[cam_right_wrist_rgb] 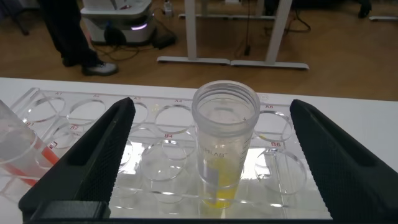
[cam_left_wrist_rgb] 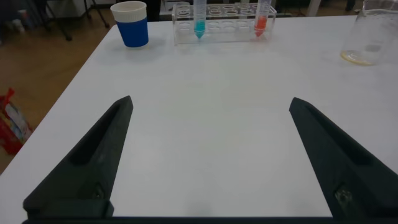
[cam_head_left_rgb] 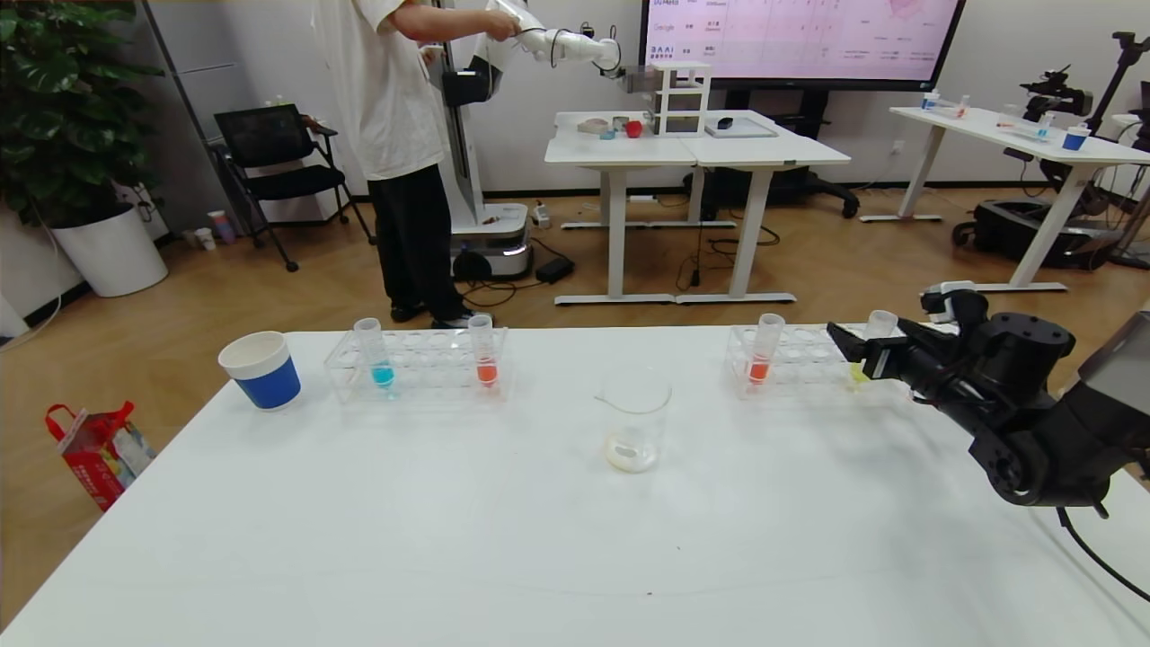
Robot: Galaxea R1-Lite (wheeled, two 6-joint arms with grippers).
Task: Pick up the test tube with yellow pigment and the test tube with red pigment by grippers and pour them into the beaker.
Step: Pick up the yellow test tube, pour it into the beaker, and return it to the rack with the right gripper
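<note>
The right gripper (cam_head_left_rgb: 853,352) partly hides the test tube with yellow pigment (cam_right_wrist_rgb: 224,149) in the head view. The tube stands upright in its rack (cam_right_wrist_rgb: 161,180) between the spread jaws (untouched on either side). The left gripper (cam_left_wrist_rgb: 208,155) hangs released over bare table (cam_left_wrist_rgb: 205,93)

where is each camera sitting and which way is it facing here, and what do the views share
Head view: on the robot's head, looking forward and down over the white table; the right gripper reaches toward the yellow test tube.
Left wrist view: low over the table, facing the blue cup and left rack; left gripper open.
Right wrist view: facing the yellow test tube between open fingers.
Shared: the beaker appears in head and left wrist views.
</note>
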